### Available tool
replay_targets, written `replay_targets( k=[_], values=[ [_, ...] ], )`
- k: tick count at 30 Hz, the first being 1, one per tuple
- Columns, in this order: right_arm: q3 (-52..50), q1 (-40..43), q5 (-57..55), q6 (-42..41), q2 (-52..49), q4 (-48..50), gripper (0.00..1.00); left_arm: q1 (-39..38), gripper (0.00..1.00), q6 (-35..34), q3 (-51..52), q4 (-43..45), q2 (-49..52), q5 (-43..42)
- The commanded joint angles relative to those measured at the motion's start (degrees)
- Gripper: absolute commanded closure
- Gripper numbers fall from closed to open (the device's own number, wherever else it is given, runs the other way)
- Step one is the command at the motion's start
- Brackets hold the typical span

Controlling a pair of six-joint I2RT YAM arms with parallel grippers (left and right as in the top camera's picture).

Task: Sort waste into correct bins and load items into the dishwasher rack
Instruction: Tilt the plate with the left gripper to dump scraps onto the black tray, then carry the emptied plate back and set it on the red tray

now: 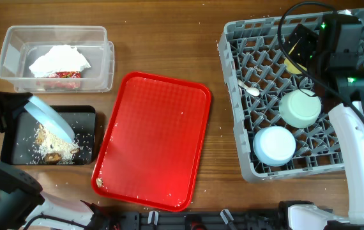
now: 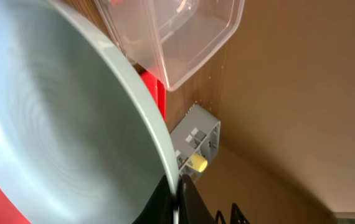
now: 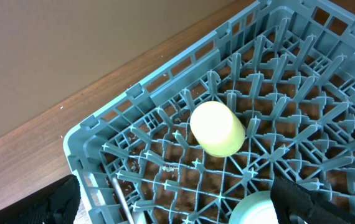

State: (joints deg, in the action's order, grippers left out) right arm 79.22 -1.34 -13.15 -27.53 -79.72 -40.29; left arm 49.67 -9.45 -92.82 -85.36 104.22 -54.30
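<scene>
left gripper (image 2: 176, 199) pinched the tilted plate (image 1: 49, 119) | right gripper (image 3: 187, 202) gaped, empty | plate might slip, rice (image 1: 51, 147) could miss the black tray (image 1: 85, 128)

Your pale blue plate (image 1: 49, 118) tilts steeply over the black tray (image 1: 83, 121) (rice scraps (image 1: 53, 150) lie inside) at eight o'clock overhead.

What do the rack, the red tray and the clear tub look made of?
Dishwasher rack: grey moulded plastic, matte, judging by its lattice and pegs.
Red tray: likely hard plastic, with a finely textured surface and slight sheen.
Clear tub: thin glossy plastic with see-through walls.
</scene>
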Motion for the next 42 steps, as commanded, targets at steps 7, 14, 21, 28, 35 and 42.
replay_targets(
  k=[7, 14, 21, 28, 35, 42],
  values=[
    [0.3, 0.1, -1.0, 0.4, -0.5, 0.0, 0.0, 0.4, 0.96, 3.8, -0.9, -4.0, -2.1, -1.1],
    [0.3, 0.1, -1.0, 0.4, -0.5, 0.0, 0.0, 0.3, 0.96, 6.1, -0.9, -1.3, -3.2, -2.3],
    [0.3, 0.1, -1.0, 0.5, -0.5, 0.0, 0.0, 0.1, 0.96, 2.8, -0.9, -3.7, -3.7, 1.3],
    [0.3, 0.1, -1.0, 0.4, -0.5, 0.0, 0.0, -5.1, 0.96, 9.2, -0.9, -10.1, -8.2, -2.6],
    [0.3, 0.1, -1.0, 0.4, -0.5, 0.0, 0.0, -21.5, 0.96, 5.1, -0.9, -8.6, -13.4, -1.1],
    [0.3, 0.1, -1.0, 0.4, -0.5, 0.0, 0.0, -47.3, 0.96, -19.5, -0.9, 3.0, -13.4, 21.6]
  ],
)
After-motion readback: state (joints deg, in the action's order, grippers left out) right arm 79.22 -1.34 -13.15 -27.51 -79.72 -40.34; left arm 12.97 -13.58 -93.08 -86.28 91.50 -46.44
